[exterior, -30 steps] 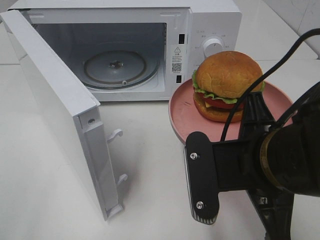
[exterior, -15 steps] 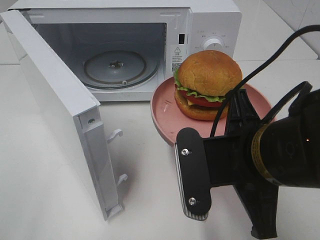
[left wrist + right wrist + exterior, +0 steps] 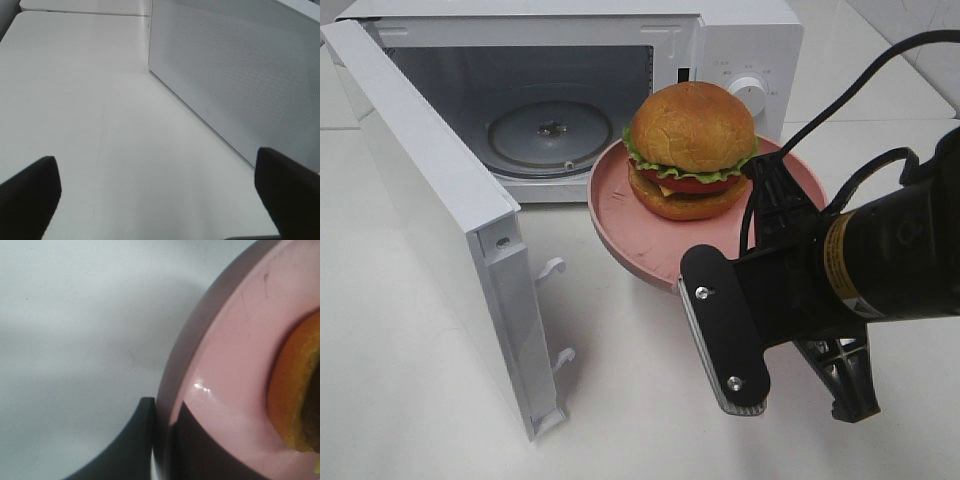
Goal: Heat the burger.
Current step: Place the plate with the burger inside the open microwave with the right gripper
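The pink plate (image 3: 620, 215) has been carried left and up in the high view over the last second, burger (image 3: 692, 150) and all. It was seen out in front of the control knob (image 3: 748, 92) before. Now its left rim is a little left of the right-hand corner of the microwave (image 3: 740, 40) opening. The right arm has been swung along with it.

The plate's rim is pinched by the right gripper (image 3: 162, 415), one finger above and one below, which is shown clearly in the right wrist view. The burger is sat upright on the middle of the plate and nothing has slid, though the plate does look a bit tilted. It can't be told for sure how far it's lifted off the table (image 3: 620, 400).

The door (image 3: 420, 200) is swung wide open and the glass turntable (image 3: 550, 135) is bare, so the way in is clear. The burger isn't inside yet; it's just outside the mouth of the cavity.

The left gripper (image 3: 160, 185) is held with its fingers spread wide and nothing between them, parked over the table next to a white perforated panel (door or side wall, hard to say).

So the carry looks mostly done. What's probably left: the plate gets eased in over the sill and set on the turntable, then the door gets shut, likely a job for the idle left arm.
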